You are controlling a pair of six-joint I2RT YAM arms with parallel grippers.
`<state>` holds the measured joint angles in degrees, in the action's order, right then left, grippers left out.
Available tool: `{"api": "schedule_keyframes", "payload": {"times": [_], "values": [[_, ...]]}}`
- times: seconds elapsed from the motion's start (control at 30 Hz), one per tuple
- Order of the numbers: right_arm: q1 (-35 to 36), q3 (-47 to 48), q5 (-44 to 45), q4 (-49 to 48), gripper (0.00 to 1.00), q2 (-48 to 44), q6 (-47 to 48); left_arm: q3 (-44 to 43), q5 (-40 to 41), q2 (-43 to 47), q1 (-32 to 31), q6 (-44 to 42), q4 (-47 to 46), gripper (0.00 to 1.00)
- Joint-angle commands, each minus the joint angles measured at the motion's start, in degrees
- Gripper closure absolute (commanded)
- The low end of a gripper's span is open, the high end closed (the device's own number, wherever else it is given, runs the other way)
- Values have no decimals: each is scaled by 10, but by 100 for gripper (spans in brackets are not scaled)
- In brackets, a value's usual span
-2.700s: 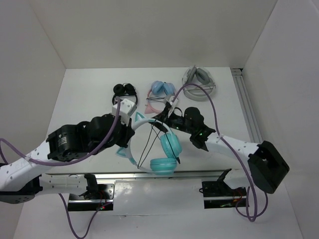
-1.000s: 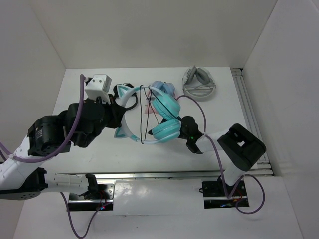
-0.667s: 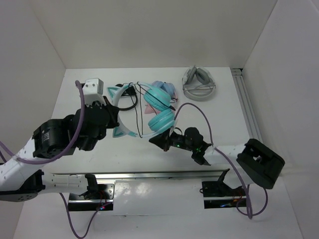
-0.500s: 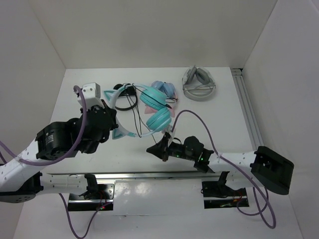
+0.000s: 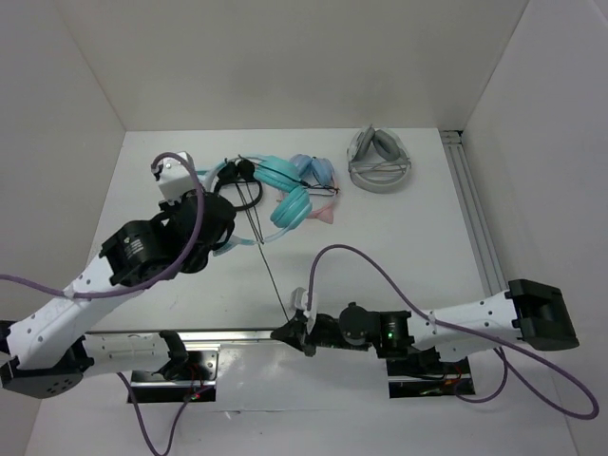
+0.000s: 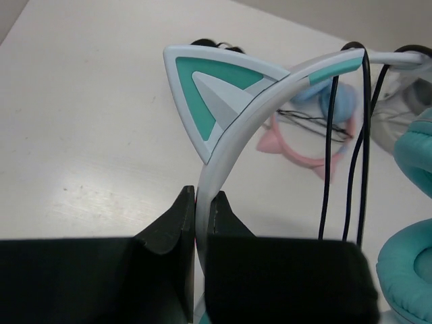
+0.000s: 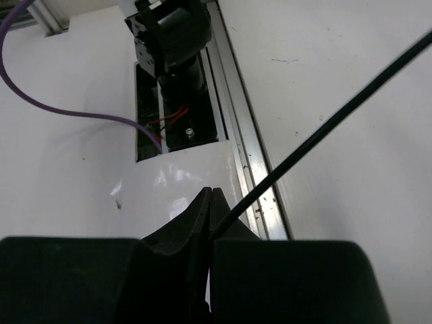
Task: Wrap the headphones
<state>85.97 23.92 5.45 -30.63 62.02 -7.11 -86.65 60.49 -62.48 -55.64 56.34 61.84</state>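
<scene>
The headphones point(image 5: 285, 195), teal with a pale cat-ear headband point(image 6: 270, 94), hang above the back-middle of the table. My left gripper point(image 5: 226, 230) point(image 6: 201, 209) is shut on the headband just below one cat ear point(image 6: 209, 88). Two strands of the thin black cable point(image 6: 347, 169) cross the headband near a teal ear cup point(image 6: 412, 263). From there the cable point(image 5: 271, 275) runs straight and taut to the near edge. My right gripper point(image 5: 283, 332) point(image 7: 210, 196) is shut on the cable point(image 7: 337, 115) over the front rail.
A grey pair point(image 5: 378, 161) lies at the back right. The pink-banded light-blue pair point(image 5: 318, 176) point(image 6: 304, 152) lies just behind the held headphones, with a small black item point(image 5: 242, 169) beside them. A metal rail point(image 5: 470, 199) lines the right side, another point(image 7: 243, 135) the near edge.
My right gripper has pulled the cable from the table's middle down to the near edge, drawing it taut. My left arm has turned the headphones and carried them toward the back.
</scene>
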Motion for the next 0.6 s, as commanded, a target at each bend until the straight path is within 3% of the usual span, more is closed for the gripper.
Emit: {"api": "schedule_keyframes", "payload": {"times": [0.0,0.23,0.4,0.57], "values": [[59,40,104,72,94,-5,22,55,-47,25,78,-61,-133,100],[131,112,228,173,96,17,56,129,-118,19,116,-119,-171,100],[136,172,278,293,99,22,82,161,-155,14,79,-182,-194,100],[169,268,350,433,100,22,105,161,-162,-14,53,-196,-133,100]]}}
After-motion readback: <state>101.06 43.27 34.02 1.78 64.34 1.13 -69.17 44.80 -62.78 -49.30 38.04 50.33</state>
